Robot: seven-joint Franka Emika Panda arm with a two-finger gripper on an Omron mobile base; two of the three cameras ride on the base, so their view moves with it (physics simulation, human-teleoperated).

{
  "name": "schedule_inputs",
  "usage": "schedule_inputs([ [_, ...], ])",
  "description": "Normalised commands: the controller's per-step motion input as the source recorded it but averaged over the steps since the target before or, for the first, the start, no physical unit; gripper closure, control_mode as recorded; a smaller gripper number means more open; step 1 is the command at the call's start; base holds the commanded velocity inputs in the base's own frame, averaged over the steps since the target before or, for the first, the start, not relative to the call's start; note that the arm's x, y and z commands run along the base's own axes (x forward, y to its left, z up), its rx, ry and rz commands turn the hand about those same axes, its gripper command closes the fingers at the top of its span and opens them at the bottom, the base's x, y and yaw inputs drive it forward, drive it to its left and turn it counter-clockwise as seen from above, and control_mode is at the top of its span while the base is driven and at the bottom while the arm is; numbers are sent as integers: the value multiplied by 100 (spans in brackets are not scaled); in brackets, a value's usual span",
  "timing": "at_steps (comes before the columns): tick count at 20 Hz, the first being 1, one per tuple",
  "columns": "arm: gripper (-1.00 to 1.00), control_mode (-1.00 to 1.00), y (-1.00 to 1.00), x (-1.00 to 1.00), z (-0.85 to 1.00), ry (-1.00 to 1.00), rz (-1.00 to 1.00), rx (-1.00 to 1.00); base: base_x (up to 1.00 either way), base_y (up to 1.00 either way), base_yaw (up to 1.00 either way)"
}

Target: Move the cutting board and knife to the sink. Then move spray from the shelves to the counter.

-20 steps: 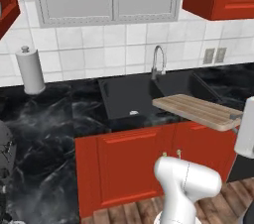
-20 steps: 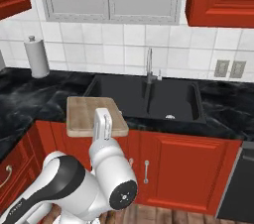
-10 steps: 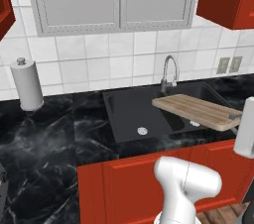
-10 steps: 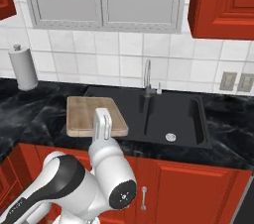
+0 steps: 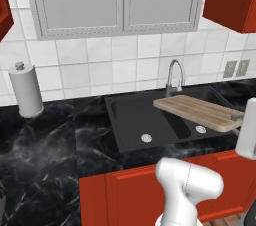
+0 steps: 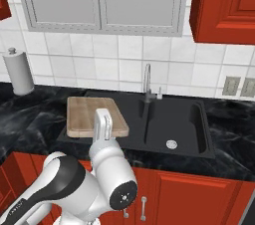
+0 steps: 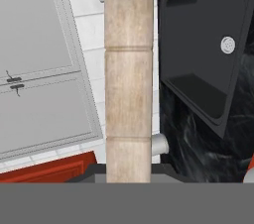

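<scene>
We can see the gripper's (image 6: 103, 128) fingertips at the board's right end in the left base view; the arm hides them in the right. The board (image 5: 199, 111) is pale wood with lengthwise grain and rounded corners, seen edge-on in the hand view (image 7: 128, 84). It hangs level above the sink (image 6: 172, 119), over the basin's left half, near the faucet (image 6: 147, 80). The jaws appear pinched on the board's near edge. The arm reaches forward, forearm rising, hand upright.
</scene>
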Motion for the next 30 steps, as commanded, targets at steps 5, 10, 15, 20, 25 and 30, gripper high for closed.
schedule_inputs([
  [5, 100, 100, 0, 0, 0, 0, 0, 0, 0, 0, 0],
  [10, 100, 100, 0, 0, 0, 0, 0, 0, 0, 0, 0],
  [15, 100, 100, 0, 0, 0, 0, 0, 0, 0, 0, 0],
  [20, 100, -100, 0, 0, -1, 0, 0, 0, 0, 0, 0],
  [25, 100, -100, 0, 17, -8, 0, 2, -1, 0, 0, 0],
  [30, 100, -100, 9, 39, -14, 0, 6, -14, 0, 0, 0],
])
